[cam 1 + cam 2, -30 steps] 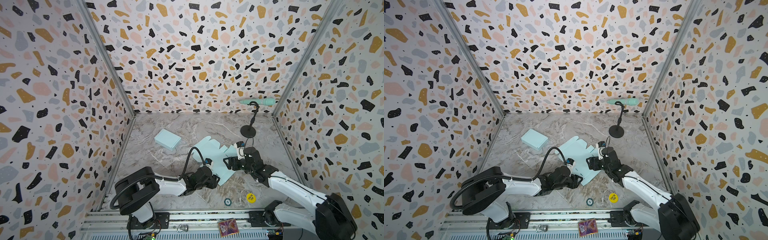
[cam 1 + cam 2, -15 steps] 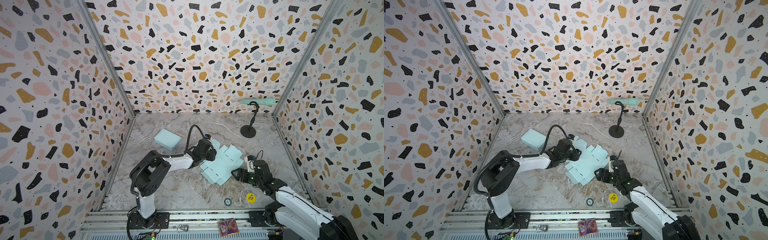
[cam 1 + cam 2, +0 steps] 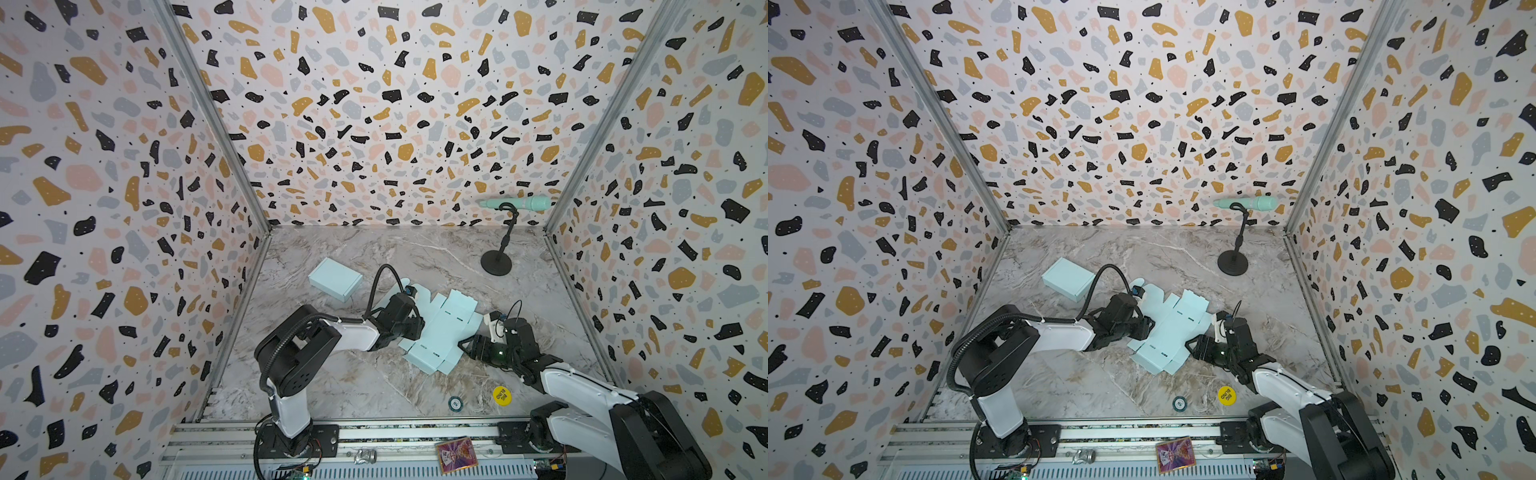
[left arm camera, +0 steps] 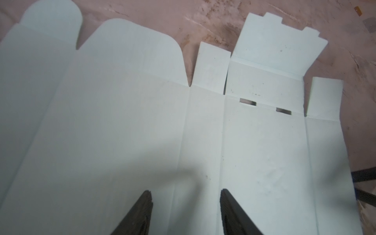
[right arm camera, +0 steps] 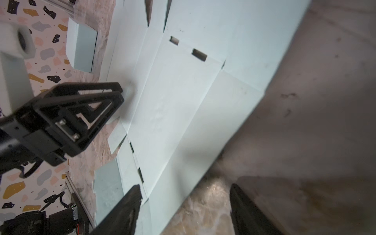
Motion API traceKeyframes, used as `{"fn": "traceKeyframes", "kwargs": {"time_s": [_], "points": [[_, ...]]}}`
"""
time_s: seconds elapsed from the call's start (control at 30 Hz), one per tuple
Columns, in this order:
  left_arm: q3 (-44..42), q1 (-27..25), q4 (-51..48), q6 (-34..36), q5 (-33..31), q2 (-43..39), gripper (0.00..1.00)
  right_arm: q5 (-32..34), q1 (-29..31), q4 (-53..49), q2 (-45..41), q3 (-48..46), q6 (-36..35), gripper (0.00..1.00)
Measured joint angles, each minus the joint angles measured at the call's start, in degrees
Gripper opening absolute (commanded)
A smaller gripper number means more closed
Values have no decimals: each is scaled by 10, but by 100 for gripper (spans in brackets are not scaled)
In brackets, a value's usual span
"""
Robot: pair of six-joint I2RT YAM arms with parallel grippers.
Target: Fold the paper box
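Mint, creased, die-cut paper box point(image 3: 442, 328)

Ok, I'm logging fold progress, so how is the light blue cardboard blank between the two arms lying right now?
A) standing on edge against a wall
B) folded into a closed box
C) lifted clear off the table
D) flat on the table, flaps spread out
D: the blank lies spread flat on the marble table, flaps unfolded in both wrist views; the only closed box sits apart behind it.
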Motion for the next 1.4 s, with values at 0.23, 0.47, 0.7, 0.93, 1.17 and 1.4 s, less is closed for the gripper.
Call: {"fn": "traceKeyframes", "kwargs": {"time_s": [0.23,0.47,0.7,0.93,1.17,1.4], "points": [[-66,-45,33,-61,-1,-47,55,-11,-1,21,48,28,-15,44],[-107,-88,71,-120,-17,-67,54,6,-2,19,66,49,-38,42],[-121,-92,100,-148,-23,-68,54,33,-3,-3,22,45,-45,42],[-124,-92,106,-154,-25,-68,54,50,-4,-27,-22,23,-43,31],[-127,-92,111,-154,-25,-68,54,65,-4,-45,-28,20,-42,23],[-131,-92,120,-157,-25,-68,53,85,-4,-70,-45,20,-52,18]]}}
